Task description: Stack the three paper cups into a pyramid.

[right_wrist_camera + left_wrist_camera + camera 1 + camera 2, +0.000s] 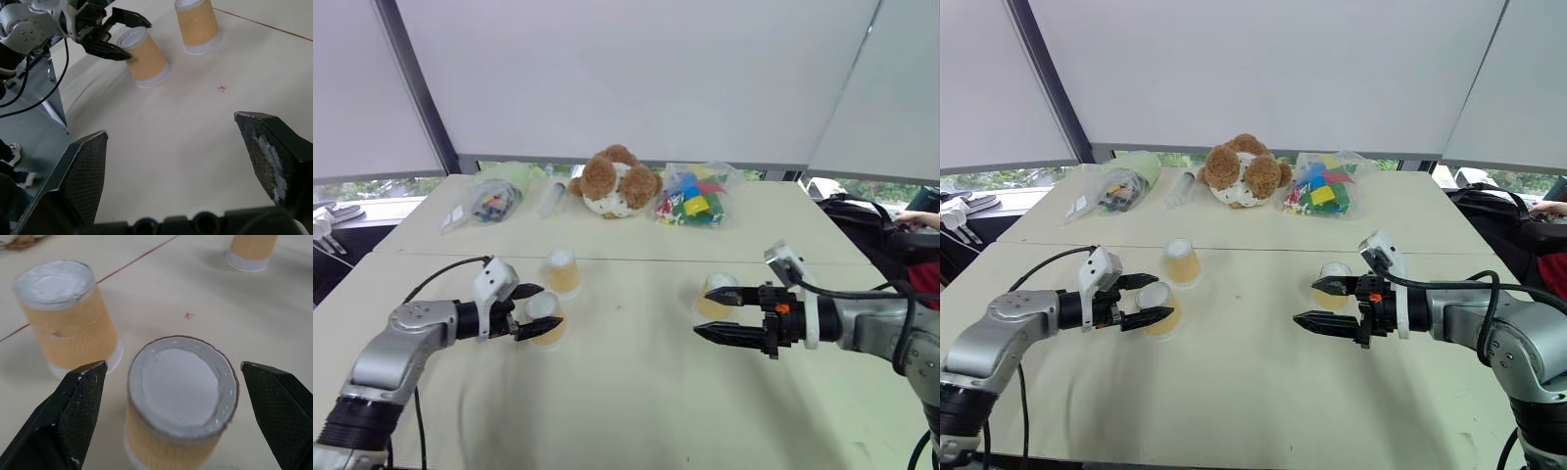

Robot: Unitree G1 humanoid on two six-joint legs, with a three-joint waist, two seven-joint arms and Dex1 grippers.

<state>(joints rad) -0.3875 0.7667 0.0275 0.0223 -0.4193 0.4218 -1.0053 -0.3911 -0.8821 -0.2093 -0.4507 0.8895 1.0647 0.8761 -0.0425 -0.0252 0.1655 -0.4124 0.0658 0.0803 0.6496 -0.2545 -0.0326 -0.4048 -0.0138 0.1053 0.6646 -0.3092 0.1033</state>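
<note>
Tan-yellow paper cups stand upside down on the cream worktop [636, 392], three in all and none stacked. In the head views, the near-left cup [546, 318] sits between the spread black fingers of the left gripper [530, 310], one finger on each side of it; whether either finger touches it cannot be told from here. A second cup [563, 271] stands just behind it, toward the far edge of the worktop and close to the seam line that crosses it. The third cup [716, 296] stands on the right half, just behind the right gripper [722, 312], whose two fingers are held wide apart with nothing between them. Along the far edge lie a brown teddy bear [613, 180], a clear bag of coloured blocks [695, 197] to its right and another clear bag [489, 199] near the far left corner.

From the left wrist view, the near cup's white end [180, 382] fills the space between the two fingers [73, 406], with a visible gap on each side, so the jaws are apart and not clamped. The second cup [68, 318] stands close beside it, and the base of the third [250, 252] shows well apart.

From the right wrist view, that gripper's own fingers [83, 176] stand wide over bare worktop. Across the surface, the left gripper [120, 36] brackets the top of one cup [144, 58], with the second cup [197, 27] near it.
</note>
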